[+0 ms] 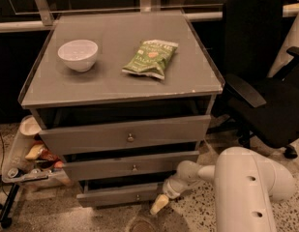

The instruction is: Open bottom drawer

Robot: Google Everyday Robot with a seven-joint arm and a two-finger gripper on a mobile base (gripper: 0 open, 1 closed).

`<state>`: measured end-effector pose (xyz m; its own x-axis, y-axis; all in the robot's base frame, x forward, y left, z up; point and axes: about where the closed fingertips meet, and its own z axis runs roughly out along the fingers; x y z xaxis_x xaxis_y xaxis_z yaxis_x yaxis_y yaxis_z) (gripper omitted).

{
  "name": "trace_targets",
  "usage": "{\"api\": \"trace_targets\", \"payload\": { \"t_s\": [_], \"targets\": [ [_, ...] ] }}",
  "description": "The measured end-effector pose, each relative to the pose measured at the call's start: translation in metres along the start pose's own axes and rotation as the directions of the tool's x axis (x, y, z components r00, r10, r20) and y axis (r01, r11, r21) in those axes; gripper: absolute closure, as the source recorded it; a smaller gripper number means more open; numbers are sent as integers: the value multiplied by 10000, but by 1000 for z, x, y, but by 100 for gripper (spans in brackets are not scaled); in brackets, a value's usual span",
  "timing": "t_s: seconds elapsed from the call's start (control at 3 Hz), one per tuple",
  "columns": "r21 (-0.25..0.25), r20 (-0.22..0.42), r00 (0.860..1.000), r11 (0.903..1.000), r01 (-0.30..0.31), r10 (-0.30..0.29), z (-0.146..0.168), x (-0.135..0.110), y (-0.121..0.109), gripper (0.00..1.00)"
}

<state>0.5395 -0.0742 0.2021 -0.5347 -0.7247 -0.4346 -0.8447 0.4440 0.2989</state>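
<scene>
The bottom drawer (pixel 115 196) is the slimmest grey front at the foot of the grey cabinet, with a small round knob (pixel 137 196) at its centre. Its front stands a little forward of the frame, with a dark gap above it. My gripper (pixel 158 205) is low, near the floor, at the drawer's right end, just right of and slightly below the knob. It reaches in from my white arm (pixel 246 187) at the lower right.
The middle drawer (pixel 132 167) and the tall top drawer (pixel 127 137) sit above. A white bowl (pixel 78 54) and a green snack bag (pixel 151 57) lie on the cabinet top. A black office chair (pixel 265 81) stands at the right. A cart with clutter (pixel 28 158) stands at the left.
</scene>
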Motion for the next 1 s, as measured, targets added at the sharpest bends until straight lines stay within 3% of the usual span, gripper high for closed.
{"api": "trace_targets", "payload": {
  "t_s": [0.33,0.67,1.0],
  "targets": [
    [-499,-290,9996,9987,-54,39,-2,16,21,0],
    [-512,-310,9995,9987,-36,20,-6,16,22,0],
    [-1346,-825,9966,9909,-67,-44,-22,48,63,0]
  ]
}}
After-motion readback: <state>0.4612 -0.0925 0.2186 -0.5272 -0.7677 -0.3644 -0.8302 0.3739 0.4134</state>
